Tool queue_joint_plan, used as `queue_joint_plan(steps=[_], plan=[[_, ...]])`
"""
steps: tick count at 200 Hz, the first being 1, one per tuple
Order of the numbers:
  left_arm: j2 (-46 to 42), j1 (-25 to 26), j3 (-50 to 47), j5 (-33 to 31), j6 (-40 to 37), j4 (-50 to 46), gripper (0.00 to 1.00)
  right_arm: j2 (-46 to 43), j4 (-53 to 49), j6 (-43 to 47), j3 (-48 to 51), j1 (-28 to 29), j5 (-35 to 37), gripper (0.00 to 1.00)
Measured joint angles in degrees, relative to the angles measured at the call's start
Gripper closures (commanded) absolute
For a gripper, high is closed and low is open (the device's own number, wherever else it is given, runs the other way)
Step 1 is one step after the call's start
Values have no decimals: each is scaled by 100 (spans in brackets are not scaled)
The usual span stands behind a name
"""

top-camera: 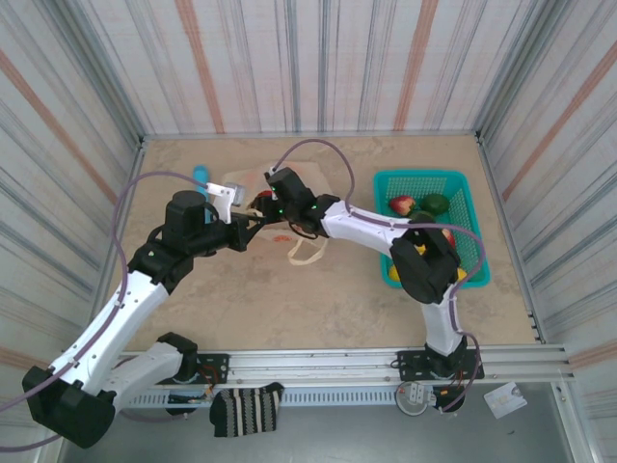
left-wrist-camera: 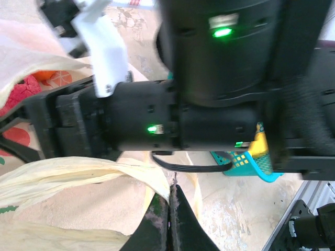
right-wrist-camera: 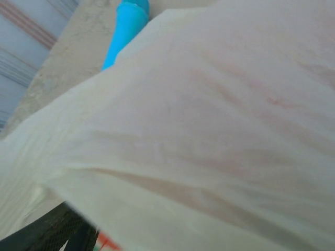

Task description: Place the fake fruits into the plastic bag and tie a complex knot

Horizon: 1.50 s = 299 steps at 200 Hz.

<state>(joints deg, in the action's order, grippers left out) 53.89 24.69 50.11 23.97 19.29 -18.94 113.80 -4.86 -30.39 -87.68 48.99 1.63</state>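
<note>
The tan worktop (top-camera: 337, 309) carries the plastic bag (right-wrist-camera: 209, 130), which lies to the left of the teal basket (top-camera: 420, 177). The left tool (left-wrist-camera: 168, 196), at the side of the bag farther from the basket, has its jaws pressed together, pinching a twisted cream strip of the bag. The right tool (top-camera: 265, 204) sits over the bag, on the side nearer the basket; it is spread, not gripping. A red fruit (top-camera: 402, 204) and a green fruit (top-camera: 436, 203) lie at the basket's far end.
</note>
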Motion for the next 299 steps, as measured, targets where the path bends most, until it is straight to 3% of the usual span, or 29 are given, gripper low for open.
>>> queue_joint_plan(steps=[59,132,165,189,228,258,299], plan=[[0,0,-31,188,0,201,100,-1163,-286,151,905,-105,-28,40],[0,0,-114,479,2,402,100,-2712,-778,129,1346,-702,-704,41],[0,0,-116,555,7,435,100,-3711,-1108,129,1537,-1298,-721,40],[0,2,-118,629,9,490,100,-4227,-1790,168,1751,-2072,-474,39],[0,17,-118,658,20,555,100,-4291,-2870,695,2092,-2970,186,29],[0,20,-118,669,22,555,100,-4054,-3167,782,2723,-3733,186,25],[0,94,-118,671,22,555,100,-3220,-3084,914,2916,-3899,195,19]])
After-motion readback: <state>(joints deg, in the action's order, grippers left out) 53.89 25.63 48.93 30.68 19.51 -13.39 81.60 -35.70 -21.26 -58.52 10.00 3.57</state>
